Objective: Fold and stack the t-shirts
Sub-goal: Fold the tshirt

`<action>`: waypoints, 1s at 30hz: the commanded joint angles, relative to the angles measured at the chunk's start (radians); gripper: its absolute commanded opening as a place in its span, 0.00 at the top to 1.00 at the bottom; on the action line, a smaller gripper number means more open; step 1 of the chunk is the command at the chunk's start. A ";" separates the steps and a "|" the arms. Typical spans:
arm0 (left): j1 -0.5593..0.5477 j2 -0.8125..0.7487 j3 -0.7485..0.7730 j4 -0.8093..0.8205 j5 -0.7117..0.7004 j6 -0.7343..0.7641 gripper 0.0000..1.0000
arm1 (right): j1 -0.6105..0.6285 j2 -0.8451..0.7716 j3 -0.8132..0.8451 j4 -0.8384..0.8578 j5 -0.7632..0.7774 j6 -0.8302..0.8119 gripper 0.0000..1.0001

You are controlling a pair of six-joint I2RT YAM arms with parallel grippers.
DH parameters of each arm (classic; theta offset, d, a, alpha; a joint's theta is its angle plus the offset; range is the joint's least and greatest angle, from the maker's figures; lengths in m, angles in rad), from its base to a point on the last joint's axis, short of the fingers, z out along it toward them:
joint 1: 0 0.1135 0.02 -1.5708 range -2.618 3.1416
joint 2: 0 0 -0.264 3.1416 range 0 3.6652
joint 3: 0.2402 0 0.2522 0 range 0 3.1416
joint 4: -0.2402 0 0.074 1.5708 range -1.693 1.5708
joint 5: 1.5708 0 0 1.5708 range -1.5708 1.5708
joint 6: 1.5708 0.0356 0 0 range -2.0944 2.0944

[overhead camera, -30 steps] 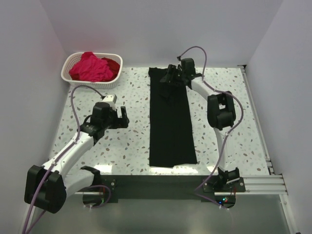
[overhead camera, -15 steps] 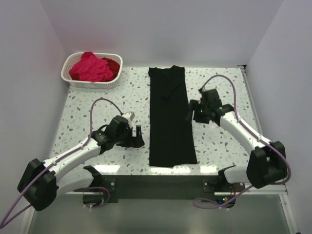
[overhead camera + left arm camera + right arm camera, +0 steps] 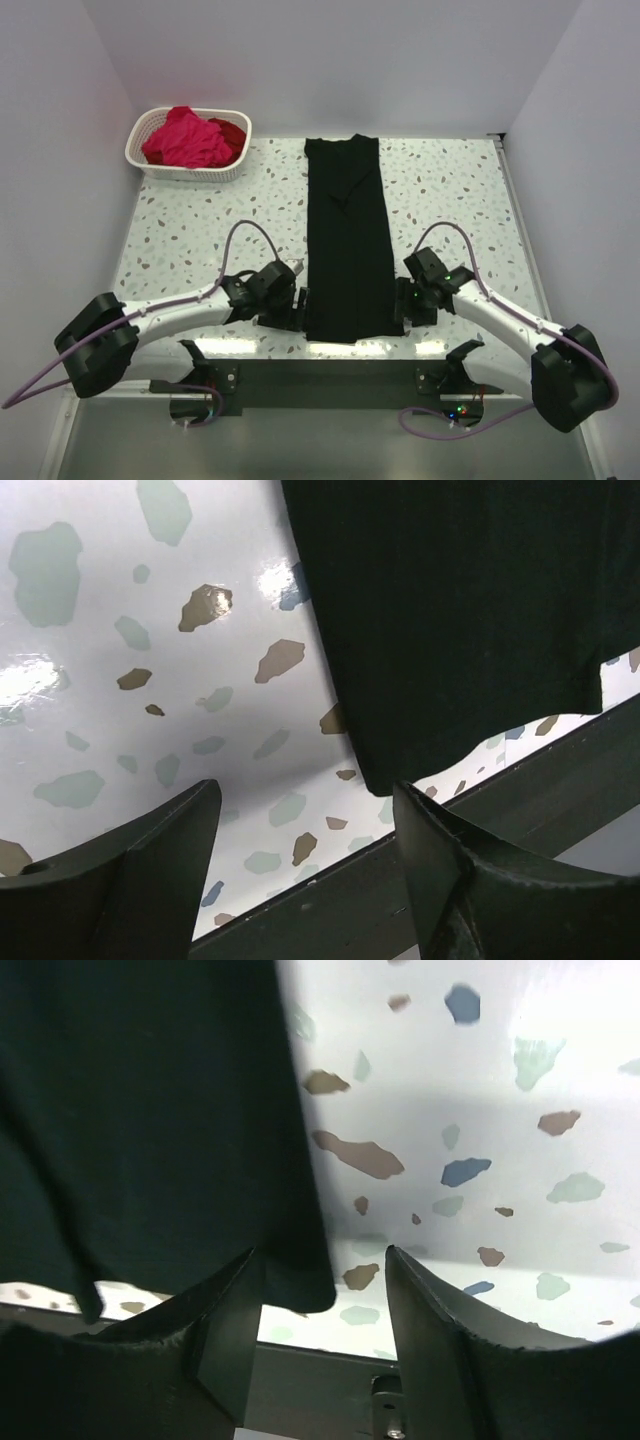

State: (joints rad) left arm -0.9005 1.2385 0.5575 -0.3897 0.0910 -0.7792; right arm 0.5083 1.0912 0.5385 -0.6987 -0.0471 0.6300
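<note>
Garment, black t-shirt: lies flat on the speckled table, folded lengthwise into one narrow strip. The strip runs from the far side down to the near edge, midway between the two arms. This placement seems meant to give each arm one near corner of the hem, so the strip can be lifted evenly and doubled over crosswise.

Left gripper: low over the table, just beside the strip's near left corner. Fingers spread apart, holding nothing. In the left wrist view the black corner lies just ahead of the gap, and only bare table shows between the tips. No contact with the cloth is visible.

Right gripper: mirrors the left at the near right corner. Fingers are parted, and the rounded hem corner reaches into the gap beside the left-hand finger in its wrist view. The corner is not pinched. Whether that finger brushes the fabric cannot be told.

Remaining stock: magenta t-shirt and red t-shirt, both crumpled and unfolded in the white lattice basket at the far left corner, well apart from both arms.

Stack: none begun. The black shirt is judged only part folded.
</note>
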 commanded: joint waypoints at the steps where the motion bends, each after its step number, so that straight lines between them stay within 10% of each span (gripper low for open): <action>1: -0.024 0.042 0.050 0.003 -0.007 -0.023 0.27 | 0.015 0.030 -0.032 0.039 -0.028 0.046 0.46; 19: -0.078 0.159 0.087 0.029 0.047 -0.009 0.47 | 0.021 0.049 -0.083 0.080 -0.057 0.048 0.87; 30: -0.095 0.222 0.096 0.014 0.058 -0.022 0.70 | 0.024 0.052 -0.086 0.093 -0.068 0.042 0.91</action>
State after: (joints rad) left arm -0.9802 1.4231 0.6537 -0.3584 0.1543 -0.7986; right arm 0.5232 1.1275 0.4889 -0.6209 -0.1238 0.6701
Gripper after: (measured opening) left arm 0.340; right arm 0.097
